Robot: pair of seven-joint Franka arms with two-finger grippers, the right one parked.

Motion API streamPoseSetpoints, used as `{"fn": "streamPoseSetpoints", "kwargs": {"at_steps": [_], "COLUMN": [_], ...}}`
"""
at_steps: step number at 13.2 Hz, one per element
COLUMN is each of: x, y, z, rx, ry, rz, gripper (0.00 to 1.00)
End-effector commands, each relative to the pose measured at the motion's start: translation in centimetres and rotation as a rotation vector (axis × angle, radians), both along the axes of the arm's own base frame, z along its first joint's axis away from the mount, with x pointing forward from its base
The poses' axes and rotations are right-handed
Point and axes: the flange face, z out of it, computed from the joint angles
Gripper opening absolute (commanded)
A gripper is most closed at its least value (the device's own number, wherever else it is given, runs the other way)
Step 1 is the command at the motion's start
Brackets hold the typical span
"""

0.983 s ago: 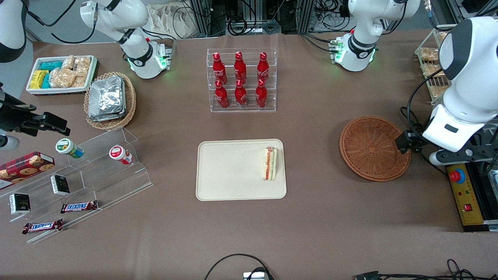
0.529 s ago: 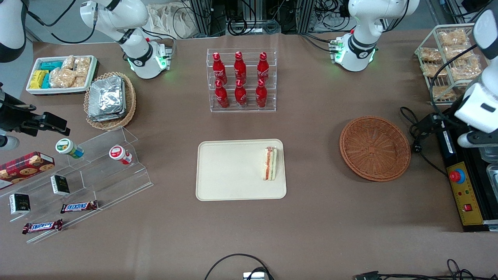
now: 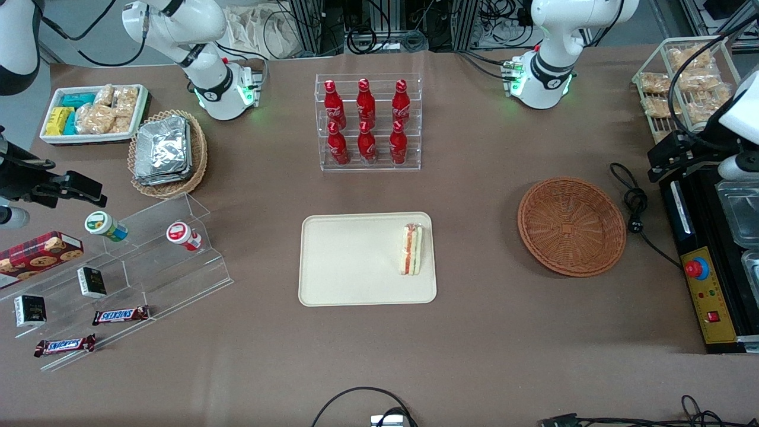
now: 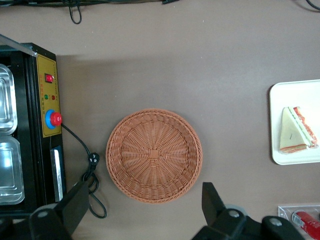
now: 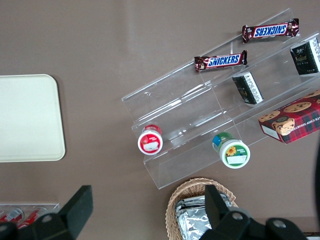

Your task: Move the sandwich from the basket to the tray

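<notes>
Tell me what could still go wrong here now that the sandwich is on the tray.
The sandwich stands on edge close to the tray rim nearest the basket, so a bump might tip it over or off. The open gripper hangs high above the emptied basket, near the control box and its loose cable; a careless sweep there could snag the cable.

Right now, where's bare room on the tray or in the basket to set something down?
Tray: bare except the sandwich at its basket-side end. Basket: nothing in it. Bare tabletop between tray and basket. Crowded: acrylic shelf and foil basket, at the parked arm's end. The gripper, fingers open, hangs high over the basket's edge.
</notes>
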Motion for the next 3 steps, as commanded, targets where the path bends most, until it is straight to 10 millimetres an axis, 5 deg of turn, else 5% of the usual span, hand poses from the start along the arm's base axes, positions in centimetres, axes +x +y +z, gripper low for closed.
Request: {"fn": "streamPoseSetpoints", "kwargs": {"at_steps": [1, 3], "x": [0.02, -0.01], "y": [-0.06, -0.21], "z": [-0.09, -0.17], "rx": [-0.011, -0.01], "ry": [0.031, 0.034], "rz": [-0.02, -0.022], "gripper": [1.0, 1.0]}}
